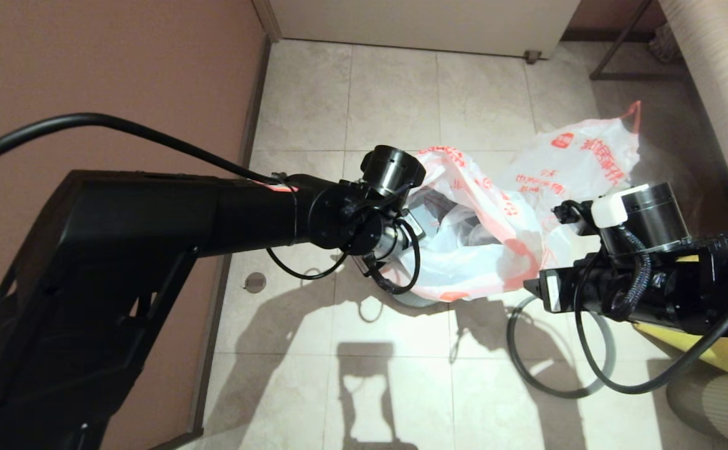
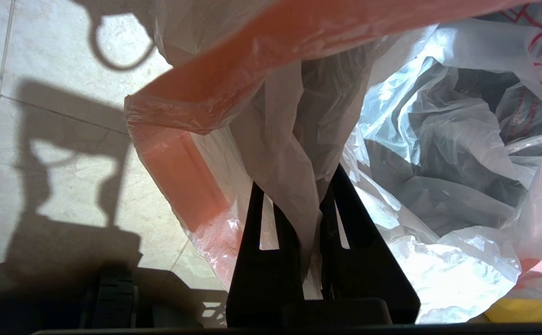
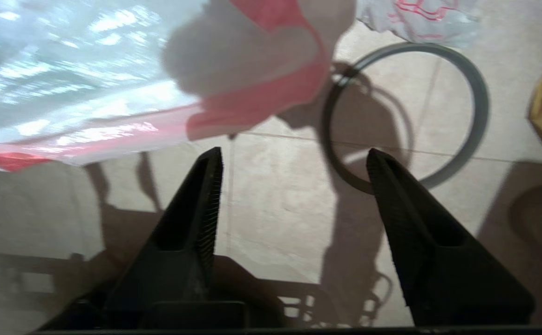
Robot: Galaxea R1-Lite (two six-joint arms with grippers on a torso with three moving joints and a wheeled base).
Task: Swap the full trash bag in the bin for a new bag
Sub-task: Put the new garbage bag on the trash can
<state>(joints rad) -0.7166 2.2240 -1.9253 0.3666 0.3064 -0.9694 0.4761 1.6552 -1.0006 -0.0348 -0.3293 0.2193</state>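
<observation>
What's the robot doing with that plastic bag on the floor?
It is changing the bag in a small bin. The left gripper is pinched shut on the rim of a white bag with red print, holding its mouth up. The right gripper is open and holds nothing, hanging over the floor tiles beside the bag. The bin's grey ring lies loose on the floor, and another printed bag sits farther back.

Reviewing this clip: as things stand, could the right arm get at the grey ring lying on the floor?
Probably yes. The right gripper is open and empty above bare tile, and the grey ring lies flat just ahead of it with nothing on top. Only a bag's red handle hangs near its edge.
</observation>
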